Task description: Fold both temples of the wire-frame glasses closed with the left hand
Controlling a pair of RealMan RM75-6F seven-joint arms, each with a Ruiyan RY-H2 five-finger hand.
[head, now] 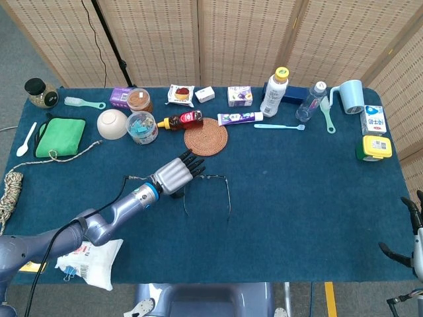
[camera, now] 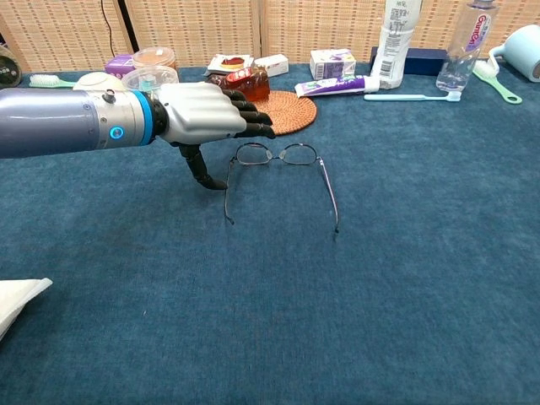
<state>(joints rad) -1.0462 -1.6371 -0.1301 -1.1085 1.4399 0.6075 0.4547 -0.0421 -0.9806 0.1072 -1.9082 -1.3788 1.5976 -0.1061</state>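
Note:
The wire-frame glasses (head: 210, 177) (camera: 283, 155) lie on the blue table (camera: 405, 278), lenses toward the far side and both temples stretched out toward me. My left hand (head: 176, 174) (camera: 202, 115) hovers at their left end, palm down, fingers apart and extended over the left lens, holding nothing. Its thumb hangs down close beside the left temple (camera: 227, 192); contact is unclear. My right hand (head: 415, 238) shows only at the head view's right edge, low and off the table, fingers spread.
A round woven coaster (camera: 274, 111) and a brown sauce bottle (camera: 239, 85) sit just behind the glasses. Toothpaste, bottles, boxes and a bowl line the back of the table. A white packet (head: 88, 259) lies at the near left.

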